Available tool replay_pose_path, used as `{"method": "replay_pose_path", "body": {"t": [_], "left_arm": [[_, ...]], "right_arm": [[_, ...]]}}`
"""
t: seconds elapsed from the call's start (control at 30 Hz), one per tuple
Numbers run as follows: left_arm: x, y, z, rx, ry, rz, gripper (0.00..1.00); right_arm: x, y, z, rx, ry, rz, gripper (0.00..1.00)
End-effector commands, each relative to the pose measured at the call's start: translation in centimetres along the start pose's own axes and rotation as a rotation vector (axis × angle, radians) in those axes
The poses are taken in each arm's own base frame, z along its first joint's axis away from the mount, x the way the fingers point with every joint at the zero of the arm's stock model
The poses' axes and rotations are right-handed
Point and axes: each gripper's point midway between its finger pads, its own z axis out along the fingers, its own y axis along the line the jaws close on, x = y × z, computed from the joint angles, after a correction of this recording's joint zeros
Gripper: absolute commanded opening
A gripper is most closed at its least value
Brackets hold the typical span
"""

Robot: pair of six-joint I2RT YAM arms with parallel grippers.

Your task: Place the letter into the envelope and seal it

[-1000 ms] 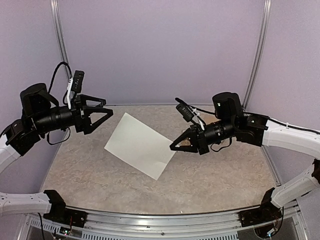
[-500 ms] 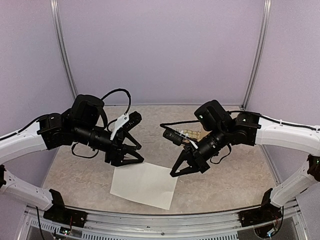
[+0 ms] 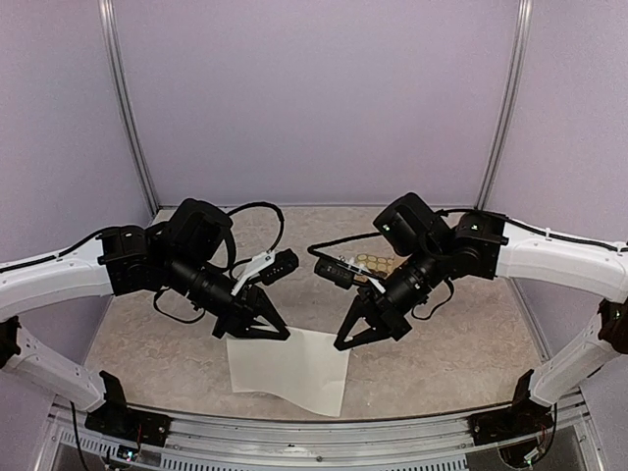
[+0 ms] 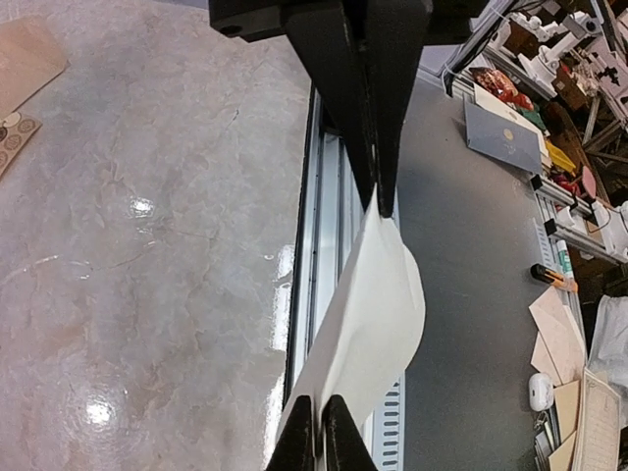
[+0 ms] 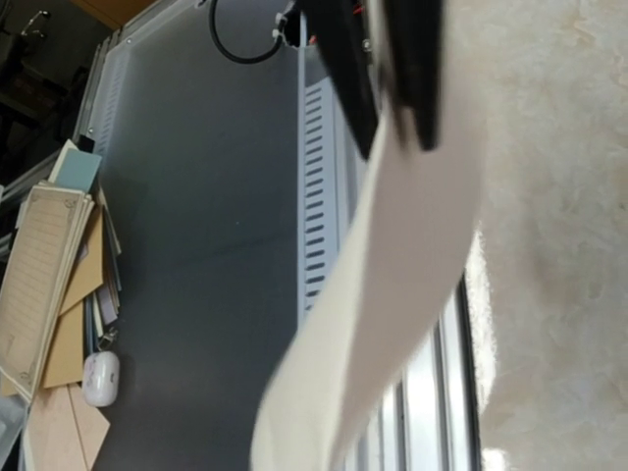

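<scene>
The letter (image 3: 289,373), plain white side up, hangs over the table's near edge between both grippers. My left gripper (image 3: 279,334) is shut on the middle of its upper edge. In the left wrist view the black fingertips (image 4: 306,437) pinch the sheet's edge and the letter (image 4: 378,304) bows away toward the right gripper (image 4: 378,191). My right gripper (image 3: 343,341) is shut on the upper right corner. In the right wrist view the letter (image 5: 392,294) hangs below my own fingers. A tan flat piece (image 4: 25,59) at the far left may be the envelope; in the top view it is hidden.
A card of round gold and brown stickers (image 3: 371,263) lies on the marbled table (image 3: 461,343) behind the right arm. The metal rail (image 3: 314,432) runs along the near edge under the sheet. Purple walls enclose the back and sides.
The left arm swung in from the far left and its jaws closed on the middle of the letter's upper edge. The right gripper carried the letter toward the near edge.
</scene>
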Motion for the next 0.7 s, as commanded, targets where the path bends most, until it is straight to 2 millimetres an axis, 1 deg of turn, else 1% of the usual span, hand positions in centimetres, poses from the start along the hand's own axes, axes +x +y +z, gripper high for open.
{"method": "replay_pose_path", "body": {"t": [0.0,0.03,0.13,0.23,0.27,0.37,0.4,0.43,0.47,0.5,0.53,0.57,0.63,0.67], "left_arm": [[-0.6,-0.9,-0.2,0.036,-0.006,0.01,0.02],[-0.6,-0.9,-0.2,0.034,-0.006,0.01,0.0],[-0.4,-0.9,-0.2,0.036,-0.002,0.002,0.0],[-0.1,-0.7,-0.3,0.029,-0.002,-0.01,0.0],[-0.2,-0.5,-0.4,0.021,-0.009,-0.02,0.0],[-1.1,0.0,-1.5,-0.017,-0.079,-0.033,0.0],[-1.6,0.5,-1.8,-0.036,-0.117,-0.046,0.0],[-2.3,0.6,-2.8,-0.06,-0.174,-0.052,0.0],[-3.1,0.8,-3.3,-0.077,-0.229,-0.056,0.0],[-3.7,0.7,-4.0,-0.077,-0.287,-0.054,0.0],[-4.2,0.5,-4.4,-0.072,-0.339,-0.057,0.0],[-4.9,0.0,-5.4,-0.074,-0.405,-0.043,0.0],[-5.6,-0.3,-6.5,-0.078,-0.49,-0.039,0.0],[-5.9,-0.5,-7.2,-0.086,-0.535,-0.036,0.0]], "right_arm": [[-0.2,-0.1,0.0,0.032,0.016,-0.026,0.0],[-0.2,-0.2,-0.1,0.042,0.015,-0.029,0.0],[-0.6,-0.7,-0.5,0.087,0.006,-0.038,0.0],[-1.1,-2.0,-1.4,0.186,-0.018,-0.035,0.01],[-1.4,-2.5,-1.9,0.217,-0.036,-0.033,0.13],[-2.5,-3.4,-3.9,0.291,-0.134,-0.02,0.68],[-3.2,-3.4,-4.7,0.304,-0.186,-0.024,0.79],[-3.8,-3.0,-5.6,0.316,-0.249,-0.036,0.88],[-4.3,-2.8,-6.2,0.323,-0.306,-0.039,0.95],[-4.9,-2.3,-6.7,0.316,-0.369,-0.044,0.99],[-5.3,-2.1,-7.1,0.311,-0.42,-0.063,0.99],[-5.8,-1.7,-7.6,0.299,-0.482,-0.06,1.0],[-6.3,-1.0,-8.0,0.263,-0.577,-0.076,1.0],[-7.0,-0.6,-8.5,0.246,-0.639,-0.098,0.99]]}}
